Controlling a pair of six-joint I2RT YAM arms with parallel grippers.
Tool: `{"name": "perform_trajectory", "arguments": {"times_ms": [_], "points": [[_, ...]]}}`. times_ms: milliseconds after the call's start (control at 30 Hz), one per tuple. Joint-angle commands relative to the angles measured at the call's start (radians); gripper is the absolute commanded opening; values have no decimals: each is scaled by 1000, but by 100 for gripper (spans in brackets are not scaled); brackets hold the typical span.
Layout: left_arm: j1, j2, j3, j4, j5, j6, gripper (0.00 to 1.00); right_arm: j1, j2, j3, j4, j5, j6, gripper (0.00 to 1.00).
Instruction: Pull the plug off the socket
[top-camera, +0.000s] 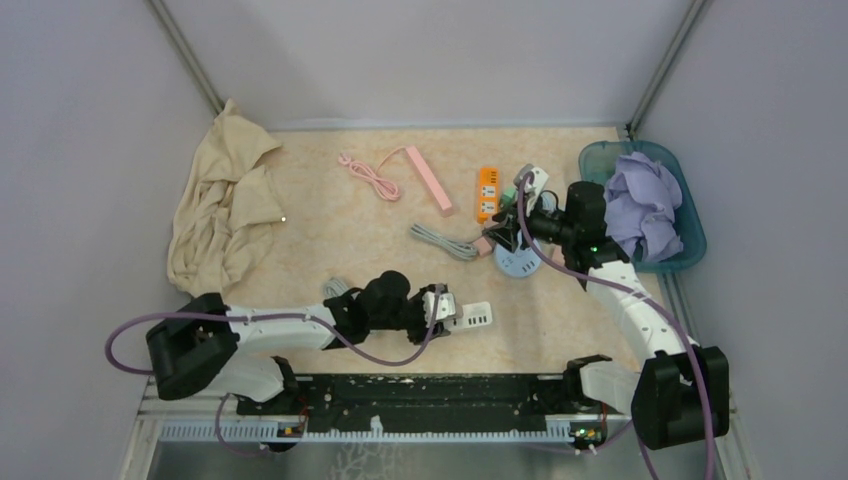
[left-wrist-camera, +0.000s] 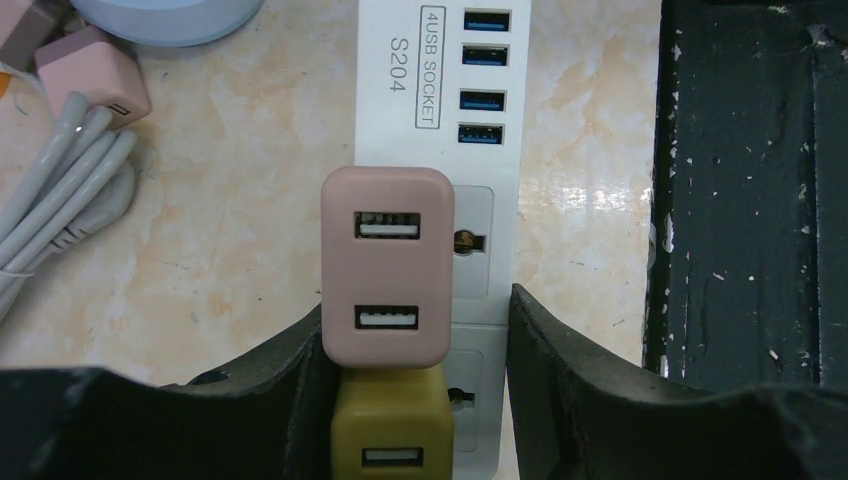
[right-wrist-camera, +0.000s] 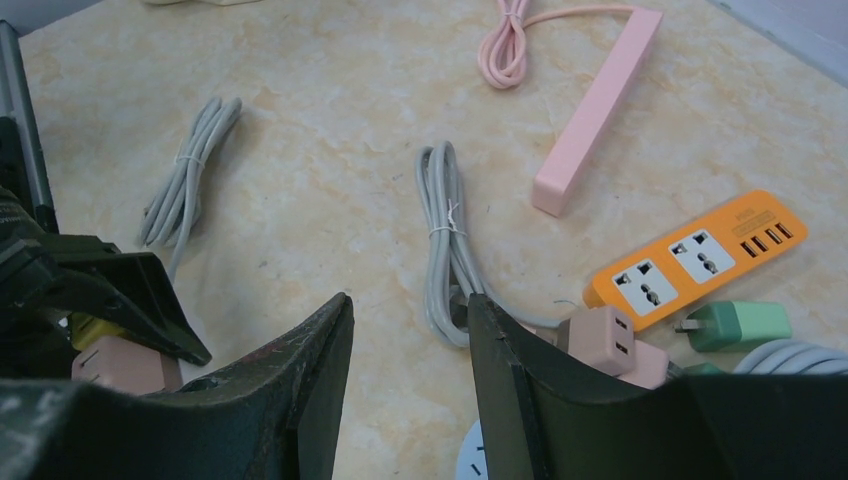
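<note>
A white power strip (top-camera: 475, 317) (left-wrist-camera: 437, 60) lies near the table's front. A pink USB plug (left-wrist-camera: 387, 265) sits in it, with a yellow plug (left-wrist-camera: 392, 430) just behind. My left gripper (top-camera: 440, 308) (left-wrist-camera: 415, 310) is closed, with its jaws either side of the pink plug and the strip. The left finger (left-wrist-camera: 280, 390) lies against the plugs and the right finger (left-wrist-camera: 560, 380) is at the strip's edge. My right gripper (top-camera: 510, 228) (right-wrist-camera: 410, 300) is open and empty above the table further back. The right wrist view shows the pink plug (right-wrist-camera: 125, 365) at the left.
A beige cloth (top-camera: 225, 200) lies far left. A pink strip (top-camera: 430, 180), an orange strip (top-camera: 487, 193), grey cables (top-camera: 445, 240), a round blue socket (top-camera: 520, 262) and loose adapters (right-wrist-camera: 605, 340) sit mid-table. A teal basin (top-camera: 690, 250) holds purple cloth. A black rail (top-camera: 420, 390) runs along the front.
</note>
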Motion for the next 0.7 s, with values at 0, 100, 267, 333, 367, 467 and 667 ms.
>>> {"name": "perform_trajectory", "arguments": {"times_ms": [0, 100, 267, 333, 367, 467, 667], "points": [[-28, 47, 62, 84, -5, 25, 0, -10, -15, -4, 50, -26, -16, 46], [-39, 89, 82, 91, -7, 34, 0, -12, -19, -4, 51, -28, -15, 46], [-49, 161, 118, 96, 0, 41, 2, -12, -18, -8, 57, -31, -11, 46], [-51, 189, 135, 94, 0, 46, 5, -12, -18, -7, 56, -31, -10, 46], [-49, 204, 144, 90, -3, 52, 7, -12, -18, -7, 57, -32, -11, 46], [-51, 257, 188, 62, -13, 70, 15, -13, -18, -7, 57, -33, -12, 46], [-51, 361, 266, 28, -43, 92, 39, -18, -26, -5, 53, -28, -14, 46]]}}
